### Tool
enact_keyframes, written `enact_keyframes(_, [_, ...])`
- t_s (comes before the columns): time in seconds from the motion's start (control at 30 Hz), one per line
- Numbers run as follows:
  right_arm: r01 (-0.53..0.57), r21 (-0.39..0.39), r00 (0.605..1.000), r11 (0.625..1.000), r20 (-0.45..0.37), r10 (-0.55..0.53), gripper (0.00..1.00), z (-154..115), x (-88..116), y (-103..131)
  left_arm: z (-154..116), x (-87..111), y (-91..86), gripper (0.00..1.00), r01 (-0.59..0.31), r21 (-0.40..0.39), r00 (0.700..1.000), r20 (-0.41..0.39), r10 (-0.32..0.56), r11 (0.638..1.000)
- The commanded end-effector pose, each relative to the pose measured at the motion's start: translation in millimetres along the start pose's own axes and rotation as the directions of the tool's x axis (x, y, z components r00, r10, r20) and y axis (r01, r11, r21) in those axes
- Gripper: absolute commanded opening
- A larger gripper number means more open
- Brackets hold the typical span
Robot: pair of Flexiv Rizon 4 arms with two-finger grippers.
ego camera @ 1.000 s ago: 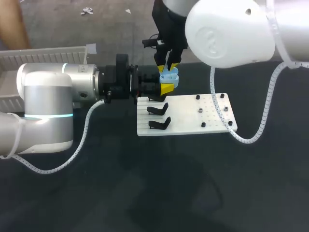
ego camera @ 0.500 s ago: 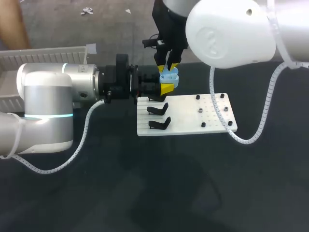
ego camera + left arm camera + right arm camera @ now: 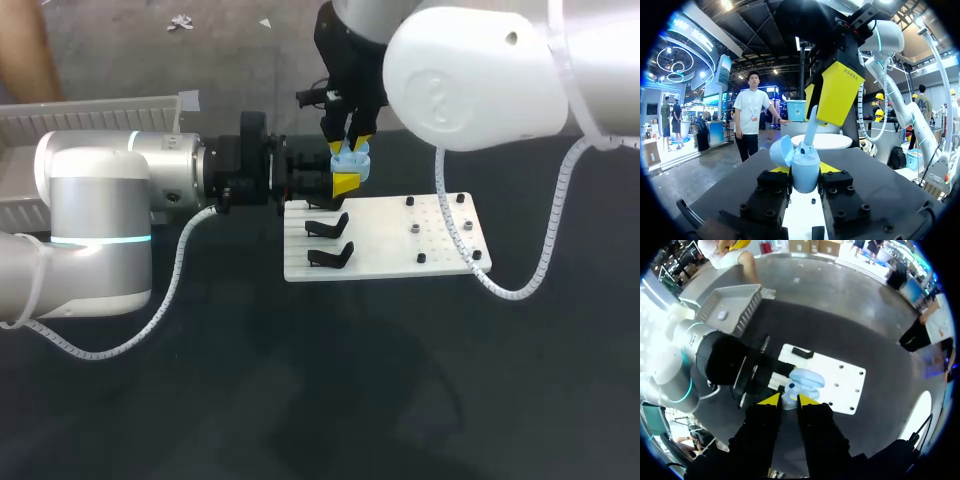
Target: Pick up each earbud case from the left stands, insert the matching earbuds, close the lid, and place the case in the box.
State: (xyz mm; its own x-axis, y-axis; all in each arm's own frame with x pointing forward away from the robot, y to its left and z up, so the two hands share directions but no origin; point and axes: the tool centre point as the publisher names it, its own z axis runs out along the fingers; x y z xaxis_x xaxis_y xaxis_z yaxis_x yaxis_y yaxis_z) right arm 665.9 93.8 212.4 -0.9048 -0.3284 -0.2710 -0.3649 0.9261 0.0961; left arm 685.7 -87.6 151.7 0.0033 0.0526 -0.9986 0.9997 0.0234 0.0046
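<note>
Mid-task, I'd say — left jaws clamp the open case [image 3: 805, 170], right jaws pinch an earbud [image 3: 810, 131] into it — lid-closing and the box [image 3: 100, 108] remain.

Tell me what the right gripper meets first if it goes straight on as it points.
The open light blue earbud case held in the left gripper, directly under the right gripper; its pale earbud probably touches first.

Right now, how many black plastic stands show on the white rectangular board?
2 on the white board's left end: one black stand, another nearer the robot. A third may hide under the left gripper.
</note>
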Motion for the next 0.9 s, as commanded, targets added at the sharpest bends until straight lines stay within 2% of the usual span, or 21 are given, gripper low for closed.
enact_keyframes(0.03, [-0.001,0.000,1.000,1.000,0.002,0.001,0.00,2.6,0.7,-0.1,0.2,0.6,-0.6,0.00,-0.002,-0.003,1.000,0.003,0.002,1.000])
enact_keyframes(0.9, [0.006,0.009,1.000,1.000,-0.007,-0.006,0.00,11.6,-2.4,2.1,0.2,0.6,-0.6,0.00,-0.002,-0.003,1.000,0.003,0.002,1.000])
